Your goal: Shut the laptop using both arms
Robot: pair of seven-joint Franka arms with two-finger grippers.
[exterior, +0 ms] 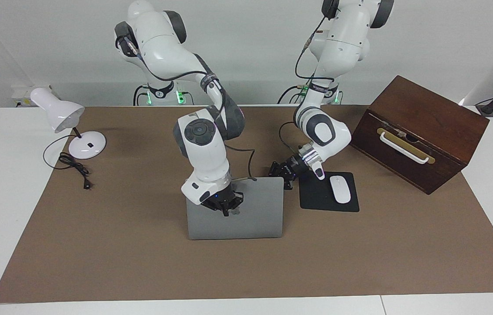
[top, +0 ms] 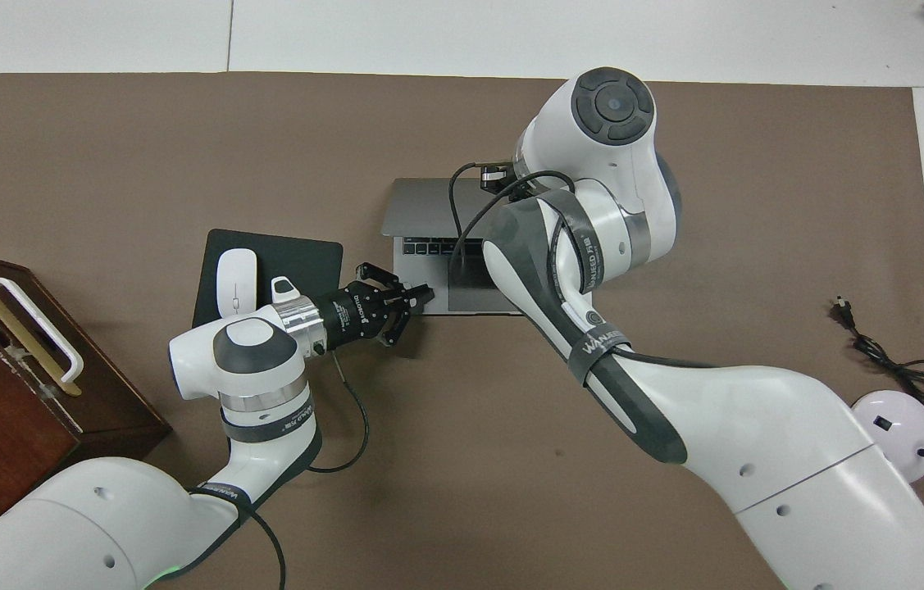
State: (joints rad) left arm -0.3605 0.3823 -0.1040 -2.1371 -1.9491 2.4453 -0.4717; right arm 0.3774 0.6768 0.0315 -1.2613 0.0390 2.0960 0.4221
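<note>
One brown mat [exterior: 141, 262] covers most of the one white table [exterior: 1, 197]. Two white arms reach over it, and on it stand one dark wooden box [exterior: 421, 131] at the left arm's end, one silver-grey laptop [exterior: 255, 214] near the middle, one black mouse pad [exterior: 316, 197] carrying one white mouse [exterior: 340, 189], and one white desk lamp [exterior: 60, 114] with its loose cord [exterior: 73, 168] at the right arm's end.

The facing view shows the lid's outer face, leaning well down toward the robots, and the right gripper [exterior: 227, 213] pressed against it near the logo, fingertips together and holding nothing. The overhead view hides that gripper under the right arm's wrist but shows what the facing view cannot: a strip of black keys [top: 427, 246] and part of the trackpad [top: 468, 274] under the half-lowered lid.

The left gripper [top: 426, 296] lies low and level, its fingertips shut and empty, at the laptop base's corner nearest the robots on the mouse pad's side; whether it touches the base I cannot tell. The mouse pad sits just beside the laptop, toward the left arm's end.
</note>
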